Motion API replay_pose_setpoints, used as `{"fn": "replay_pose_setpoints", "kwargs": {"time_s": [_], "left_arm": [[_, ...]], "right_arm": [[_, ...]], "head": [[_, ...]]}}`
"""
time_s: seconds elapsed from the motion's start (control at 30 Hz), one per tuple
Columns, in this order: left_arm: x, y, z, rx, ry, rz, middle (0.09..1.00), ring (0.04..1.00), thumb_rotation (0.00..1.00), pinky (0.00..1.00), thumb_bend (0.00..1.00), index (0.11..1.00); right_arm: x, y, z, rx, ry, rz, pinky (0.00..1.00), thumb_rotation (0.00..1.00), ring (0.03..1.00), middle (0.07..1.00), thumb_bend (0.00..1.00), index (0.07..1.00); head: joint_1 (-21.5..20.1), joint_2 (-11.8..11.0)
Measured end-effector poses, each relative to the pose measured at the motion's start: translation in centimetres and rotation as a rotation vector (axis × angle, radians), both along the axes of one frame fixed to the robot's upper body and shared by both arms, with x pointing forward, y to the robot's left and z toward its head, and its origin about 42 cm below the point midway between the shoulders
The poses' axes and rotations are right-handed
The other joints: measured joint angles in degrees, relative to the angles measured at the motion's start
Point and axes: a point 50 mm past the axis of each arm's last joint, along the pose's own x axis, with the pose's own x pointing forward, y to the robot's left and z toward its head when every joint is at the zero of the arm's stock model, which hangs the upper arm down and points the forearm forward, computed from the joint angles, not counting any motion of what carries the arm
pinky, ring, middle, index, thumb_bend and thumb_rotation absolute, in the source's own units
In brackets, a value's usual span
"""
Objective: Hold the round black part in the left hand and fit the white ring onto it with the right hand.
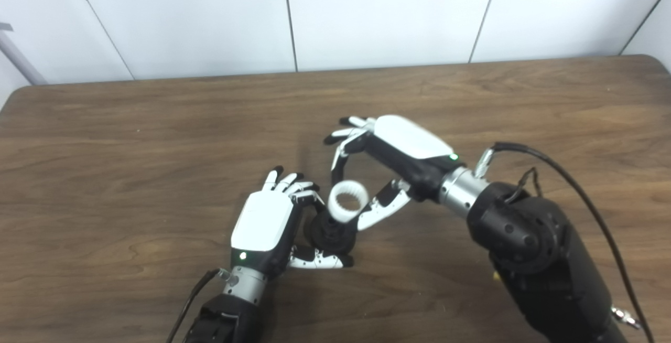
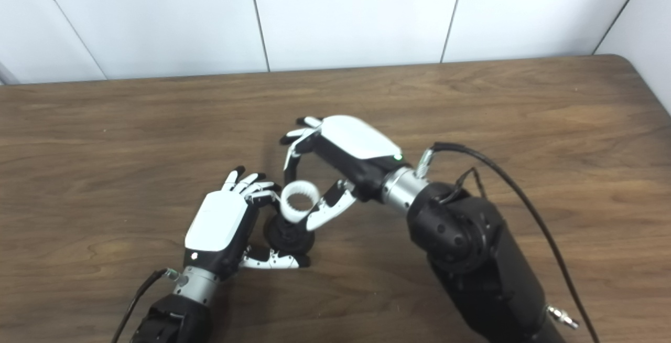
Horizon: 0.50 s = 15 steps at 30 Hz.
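Note:
The round black part sits low over the table, with my left hand shut on it: fingers curl round its far side and the thumb lies under its near edge. The white ring, toothed on the inside, is held tilted just above the black part. My right hand is shut on the ring, pinching it between a finger at its far side and the thumb at its right side. The other fingers of that hand stick out to the left, away from the ring.
The brown wooden table runs across the whole view, its far edge meeting a white panelled wall. A black cable loops off my right forearm at the right side. A grey bar shows at the far left.

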Motion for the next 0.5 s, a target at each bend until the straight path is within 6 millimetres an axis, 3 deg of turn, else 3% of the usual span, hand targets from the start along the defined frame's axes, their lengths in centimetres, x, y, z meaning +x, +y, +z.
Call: {"fn": "replay_pose_setpoints", "kwargs": {"time_s": [0.5], "left_arm": [[-0.1, -0.2, 0.0, -0.006, 0.000, 0.003, 0.779, 0.897, 0.05, 1.00, 0.52, 0.484]], "right_arm": [[0.5, 1.4, -2.0, -0.023, 0.041, 0.021, 1.00, 0.13, 0.979, 0.861, 0.52, 0.483]], "head": [[0.00, 0.44]]}}
